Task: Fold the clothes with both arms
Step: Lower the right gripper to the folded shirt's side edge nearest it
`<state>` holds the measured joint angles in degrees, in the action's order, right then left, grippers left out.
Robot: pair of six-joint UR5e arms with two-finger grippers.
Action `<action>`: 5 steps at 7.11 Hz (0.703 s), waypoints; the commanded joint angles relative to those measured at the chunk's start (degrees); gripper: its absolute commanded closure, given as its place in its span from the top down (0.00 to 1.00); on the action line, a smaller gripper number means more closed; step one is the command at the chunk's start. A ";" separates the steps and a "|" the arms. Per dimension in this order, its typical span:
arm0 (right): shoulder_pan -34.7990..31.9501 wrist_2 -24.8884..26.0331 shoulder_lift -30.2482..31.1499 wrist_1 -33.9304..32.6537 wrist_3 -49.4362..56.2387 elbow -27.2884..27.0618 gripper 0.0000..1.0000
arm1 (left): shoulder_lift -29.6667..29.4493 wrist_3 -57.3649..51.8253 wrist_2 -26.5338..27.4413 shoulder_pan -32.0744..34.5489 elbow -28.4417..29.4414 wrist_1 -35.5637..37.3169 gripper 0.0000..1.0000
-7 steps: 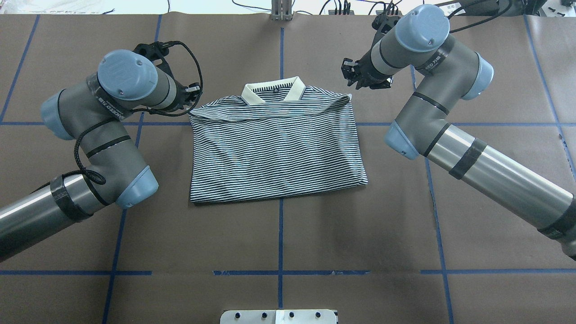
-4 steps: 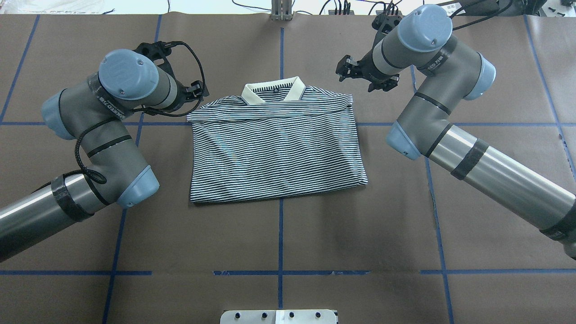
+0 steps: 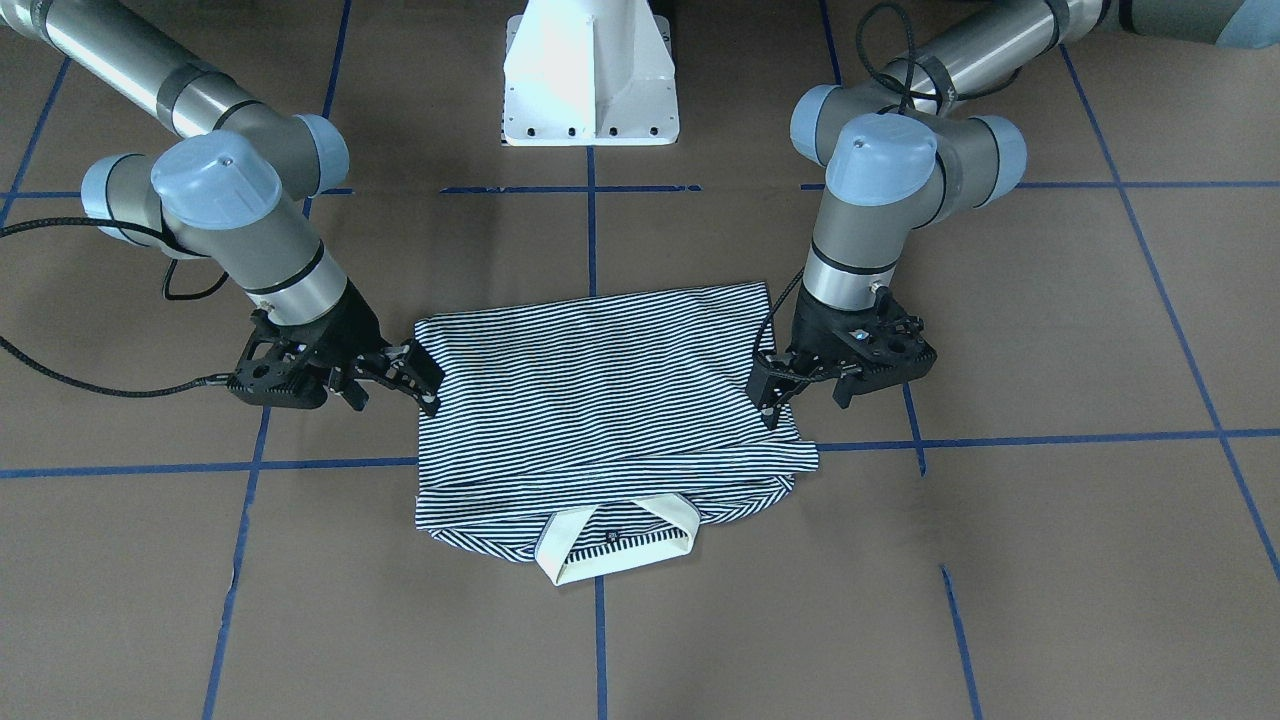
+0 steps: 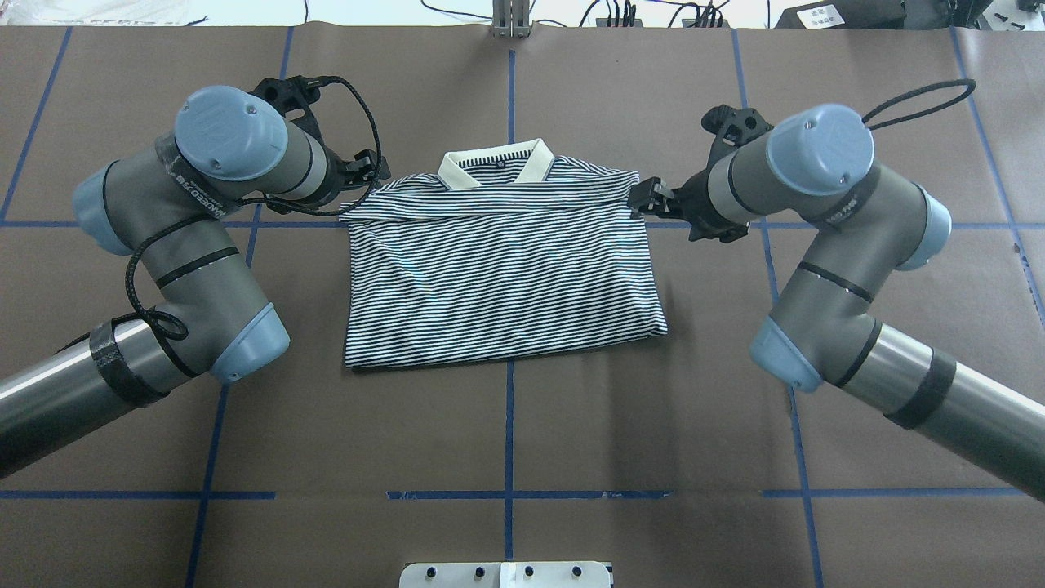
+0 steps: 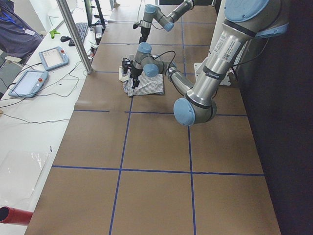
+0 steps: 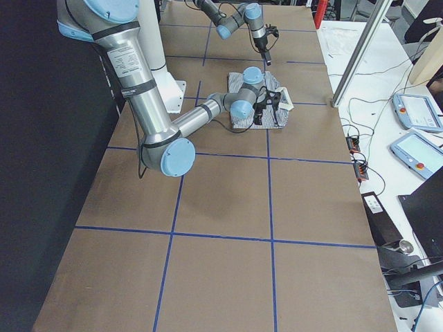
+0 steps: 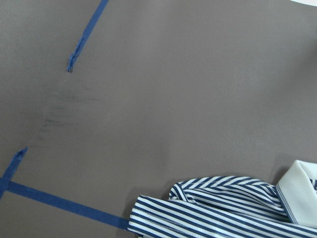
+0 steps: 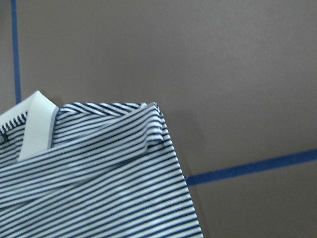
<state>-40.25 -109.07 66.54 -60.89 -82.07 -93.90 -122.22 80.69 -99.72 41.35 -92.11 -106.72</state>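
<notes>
Striped knit polo shirt (image 4: 502, 278), folded to a rectangle mid-desk, with a claw at each far corner.

Nearest the robot, the hem (image 4: 506, 356) lies square across the brown desk (image 4: 506, 441), astride the middle blue tape line (image 4: 508, 425). Beyond it the folded body runs wider than it is deep, its long axis left to right. At the far corners, the left claw (image 3: 770, 392) sits at the shirt's left shoulder and the right claw (image 3: 422, 378) at its right shoulder. Each hovers above the cloth's edge with its jaws apparently parted and nothing held, though the left is harder to read. The shirt lies inward of both claws, equally near each. Farthest off is the cream collar (image 4: 496, 166), centred between them. Any fold from here would likely carry that shoulder line toward the hem.
</notes>
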 commanded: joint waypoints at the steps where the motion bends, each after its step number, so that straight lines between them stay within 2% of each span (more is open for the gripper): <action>1: 8.40 6.91 4.12 -0.19 -4.75 -5.05 1.00 | 0.40 -0.01 -0.39 -0.22 -2.28 -0.07 1.00; 5: 10.45 6.94 4.13 -4.40 -4.68 -4.54 0.99 | 0.58 0.08 -0.30 -0.22 -2.90 -0.07 1.00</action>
<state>-30.52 -102.19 70.74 -63.63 -86.72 -98.49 -121.59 80.70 -100.02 41.14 -94.90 -106.79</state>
